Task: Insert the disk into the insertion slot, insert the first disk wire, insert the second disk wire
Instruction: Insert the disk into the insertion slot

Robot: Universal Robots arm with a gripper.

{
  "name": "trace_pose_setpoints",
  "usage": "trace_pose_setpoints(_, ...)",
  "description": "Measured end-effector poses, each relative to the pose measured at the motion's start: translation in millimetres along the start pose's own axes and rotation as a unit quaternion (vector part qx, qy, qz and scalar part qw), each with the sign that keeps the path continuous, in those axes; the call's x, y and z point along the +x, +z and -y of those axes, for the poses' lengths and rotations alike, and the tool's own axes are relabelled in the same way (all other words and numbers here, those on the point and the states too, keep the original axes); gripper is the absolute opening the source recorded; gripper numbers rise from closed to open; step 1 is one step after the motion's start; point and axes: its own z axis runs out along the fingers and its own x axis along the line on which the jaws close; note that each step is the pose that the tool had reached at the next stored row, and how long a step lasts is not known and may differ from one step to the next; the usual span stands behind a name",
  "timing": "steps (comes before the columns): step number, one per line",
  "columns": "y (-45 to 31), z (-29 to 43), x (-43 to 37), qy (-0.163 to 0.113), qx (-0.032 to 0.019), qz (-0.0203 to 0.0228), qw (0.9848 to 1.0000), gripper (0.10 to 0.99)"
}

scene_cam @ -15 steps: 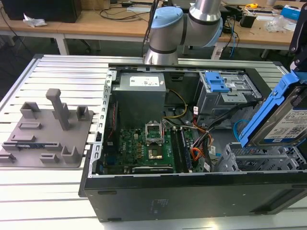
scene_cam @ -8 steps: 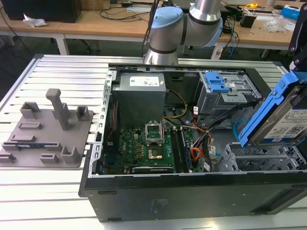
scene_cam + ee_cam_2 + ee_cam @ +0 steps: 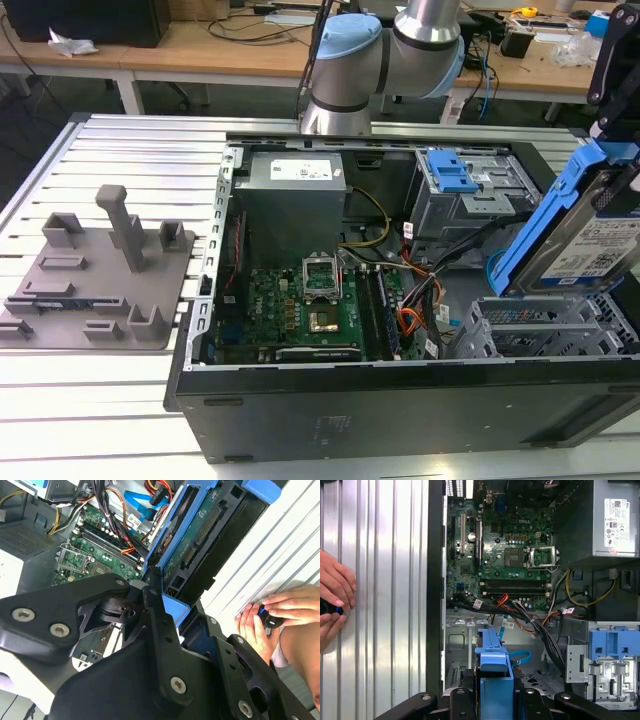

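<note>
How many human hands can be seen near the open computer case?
2: one hand and a second hand, together at the slatted silver metal table beside the black computer case, pinching a small black object.

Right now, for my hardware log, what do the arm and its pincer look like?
The arm is a silver metal tube with rounded grey joint housings and light-blue end caps. The pincer is matte black, built of angular linkage plates fastened with silver screws.

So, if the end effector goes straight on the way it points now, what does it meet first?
Probably the grey drive cage: the end effector holds the hard drive tilted just above it, lower edge first. Depth is unclear, so it may catch the rim.
</note>
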Motion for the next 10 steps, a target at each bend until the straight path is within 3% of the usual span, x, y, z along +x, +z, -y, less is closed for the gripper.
trace_pose_setpoints(10, 1.9, 0.0, 0.0, 0.0, -0.001, -0.0001, 1.0, 0.365)
